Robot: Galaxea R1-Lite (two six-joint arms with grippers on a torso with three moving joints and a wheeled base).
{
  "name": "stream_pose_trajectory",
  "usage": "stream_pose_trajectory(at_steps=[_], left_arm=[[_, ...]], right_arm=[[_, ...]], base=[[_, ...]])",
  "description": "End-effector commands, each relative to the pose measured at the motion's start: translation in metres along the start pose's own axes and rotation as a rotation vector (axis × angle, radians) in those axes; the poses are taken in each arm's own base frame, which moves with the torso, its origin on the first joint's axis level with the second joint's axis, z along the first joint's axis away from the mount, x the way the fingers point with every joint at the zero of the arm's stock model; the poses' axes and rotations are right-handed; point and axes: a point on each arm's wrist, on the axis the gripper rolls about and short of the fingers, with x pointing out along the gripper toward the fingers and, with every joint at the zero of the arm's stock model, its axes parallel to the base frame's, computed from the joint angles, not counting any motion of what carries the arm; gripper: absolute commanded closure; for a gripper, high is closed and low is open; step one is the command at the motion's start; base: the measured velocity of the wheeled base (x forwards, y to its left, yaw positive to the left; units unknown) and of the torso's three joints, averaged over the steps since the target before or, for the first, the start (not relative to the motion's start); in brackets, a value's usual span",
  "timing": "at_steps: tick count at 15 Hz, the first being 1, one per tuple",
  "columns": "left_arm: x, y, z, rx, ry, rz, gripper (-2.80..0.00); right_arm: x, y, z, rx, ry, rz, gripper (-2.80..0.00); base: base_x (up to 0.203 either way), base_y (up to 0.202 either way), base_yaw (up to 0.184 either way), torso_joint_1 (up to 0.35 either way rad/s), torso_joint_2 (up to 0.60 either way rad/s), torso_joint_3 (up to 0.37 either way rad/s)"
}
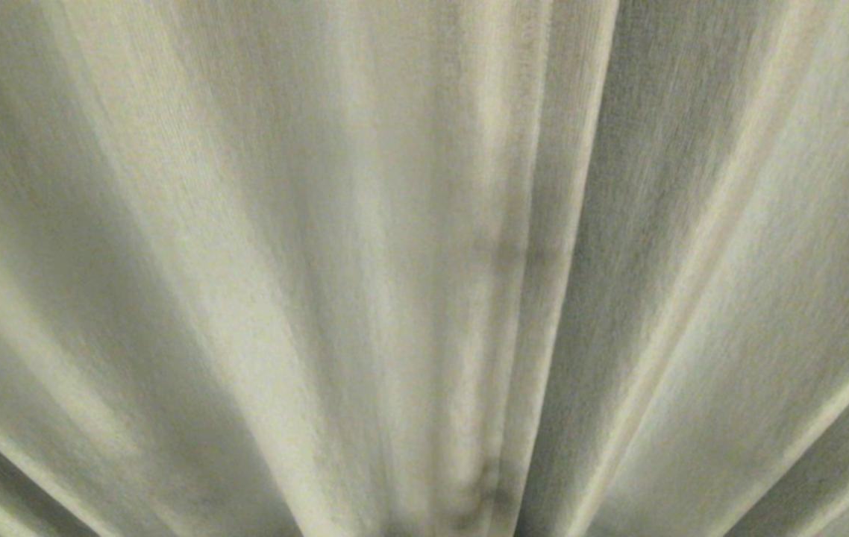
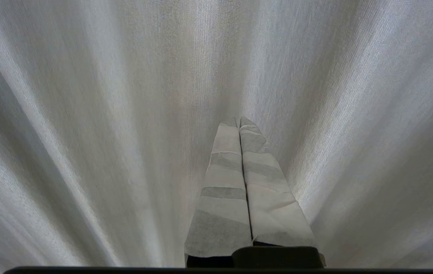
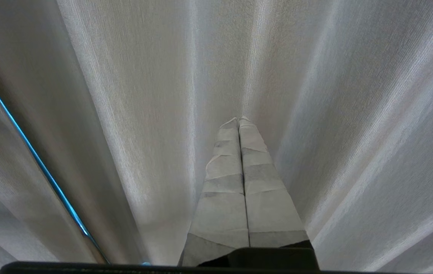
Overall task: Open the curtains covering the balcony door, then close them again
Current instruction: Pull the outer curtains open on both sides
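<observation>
Curtains (image 1: 424,246) of cream-beige woven cloth in soft vertical folds fill every view, drawn closed. They look light, limp and easy to pinch; I judge the hemmed edge (image 1: 544,298), toward 1 o'clock of the head view's centre, the best hold. Left gripper (image 2: 239,118) and right gripper (image 3: 238,118) are both clenched, empty, tips near the cloth. A thin blue gap (image 3: 41,167) shows between folds; nothing else is in the way.

The left gripper (image 2: 239,122) and right gripper (image 3: 238,121) each show 2 long tapering fingers wrapped in overlapping bands of pale grey-white tape (creased in places), rising from a black base.
</observation>
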Motion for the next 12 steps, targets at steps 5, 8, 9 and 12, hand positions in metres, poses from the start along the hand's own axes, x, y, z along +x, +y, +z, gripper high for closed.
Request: stream_pose_trajectory(at_steps=[5, 8, 9, 12], left_arm=[[0.0, 0.0, 0.0, -0.001, -0.001, 0.001, 0.0], [0.0, 0.0, 0.0, -0.001, -0.001, 0.001, 0.0], [0.0, 0.0, 0.0, -0.001, -0.001, 0.001, 0.0], [0.0, 0.0, 0.0, -0.001, -0.001, 0.001, 0.0]], right_arm=[[0.0, 0.0, 0.0, 0.001, 0.0, 0.001, 0.0], [0.0, 0.0, 0.0001, -0.003, -0.001, 0.001, 0.0], [0.0, 0.0001, 0.0, -0.005, 0.0, 0.002, 0.0], [0.0, 0.0, 0.0, -0.008, 0.0, 0.001, 0.0]], base=[[0.0, 0.0, 0.0, 0.0, 0.0, 0.0], [0.0, 0.0, 0.0, 0.0, 0.0, 0.0], [0.0, 0.0, 0.0, 0.0, 0.0, 0.0], [0.0, 0.0, 0.0, 0.0, 0.0, 0.0]])
